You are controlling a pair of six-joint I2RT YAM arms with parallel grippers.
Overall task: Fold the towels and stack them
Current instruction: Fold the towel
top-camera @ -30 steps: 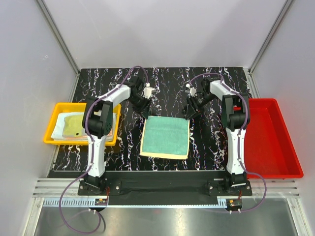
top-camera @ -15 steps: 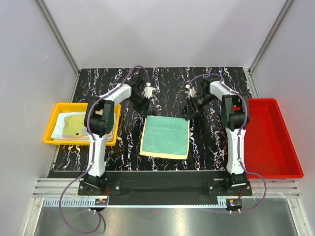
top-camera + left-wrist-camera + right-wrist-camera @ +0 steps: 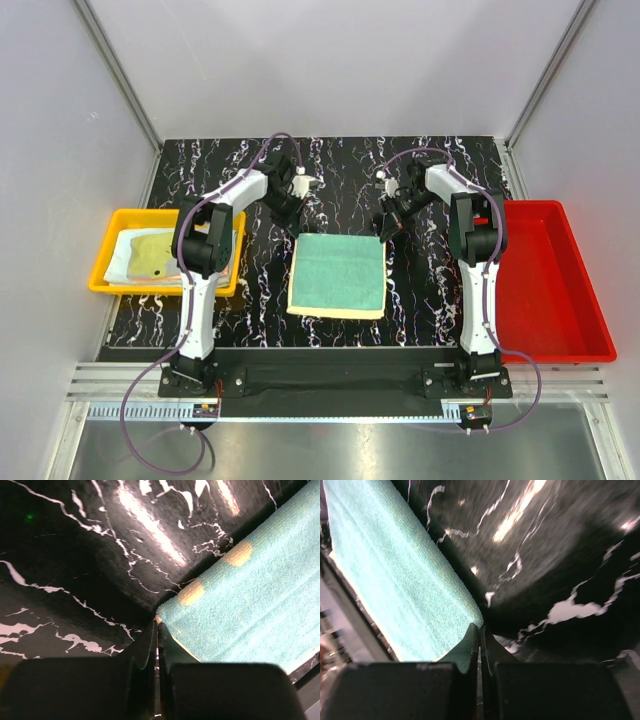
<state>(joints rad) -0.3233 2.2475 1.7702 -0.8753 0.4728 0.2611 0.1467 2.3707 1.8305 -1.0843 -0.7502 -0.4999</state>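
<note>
Top external view: a teal terry-cloth towel (image 3: 337, 274) lies flat at the centre of the black marbled table (image 3: 430, 300), between a yellow plastic tray (image 3: 130, 288) holding more pastel towels (image 3: 150, 255) and a red plastic tray (image 3: 550, 290). Left claw (image 3: 156, 625) and right claw (image 3: 480, 630) are each pinched closed on a far corner of it. Both grips look to catch only the corner tip; a lift may let one slip free, likely leaving a skewed fold.
</note>
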